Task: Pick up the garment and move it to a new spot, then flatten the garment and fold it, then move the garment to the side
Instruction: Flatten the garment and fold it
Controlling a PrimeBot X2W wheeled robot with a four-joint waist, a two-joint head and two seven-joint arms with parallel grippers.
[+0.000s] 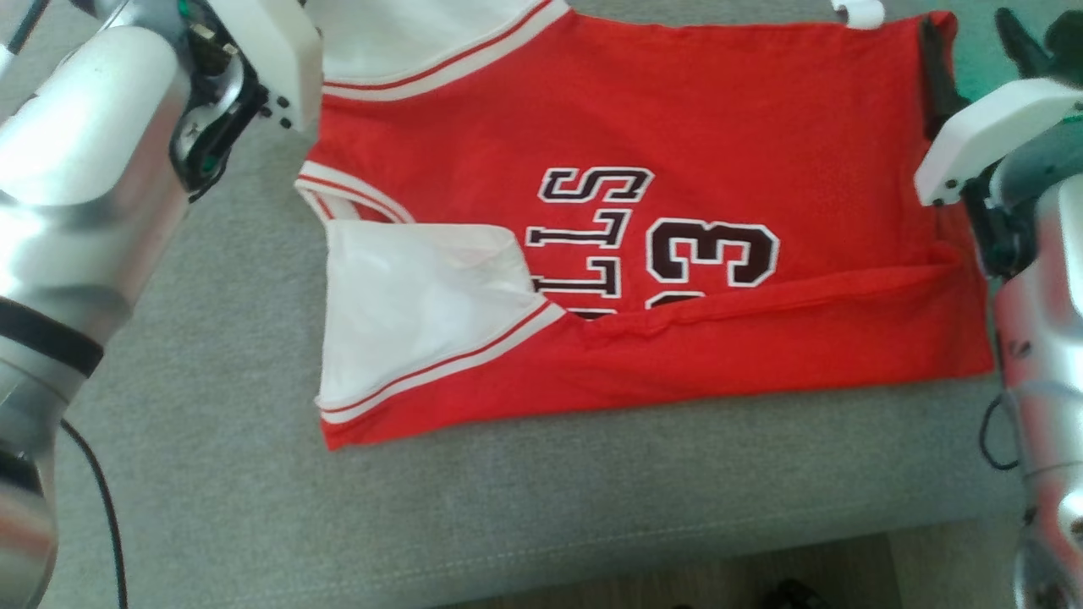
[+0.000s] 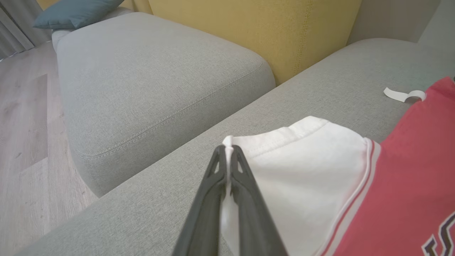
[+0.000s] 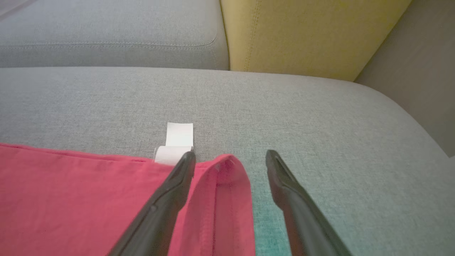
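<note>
The garment (image 1: 677, 152) is a red jersey with white trim and dark lettering, lying spread on the grey sofa seat (image 1: 211, 381), its near edge folded over. My left gripper (image 2: 227, 149) is shut on the white shoulder edge of the garment (image 2: 320, 160), at the far left corner. My right gripper (image 3: 231, 156) stands open around the raised corner of the garment's (image 3: 71, 195) red hem, with one finger over the fabric and the other over bare sofa. In the head view the right gripper (image 1: 973, 51) is at the jersey's far right corner.
A white label (image 3: 179, 137) sticks out from the hem onto the seat. A yellow back cushion (image 2: 266, 28) stands behind the seat. A second grey seat block (image 2: 149, 78) with a teal pillow (image 2: 71, 14) lies to the left, beside wooden floor (image 2: 21, 124). The sofa's front edge (image 1: 550, 550) runs close by.
</note>
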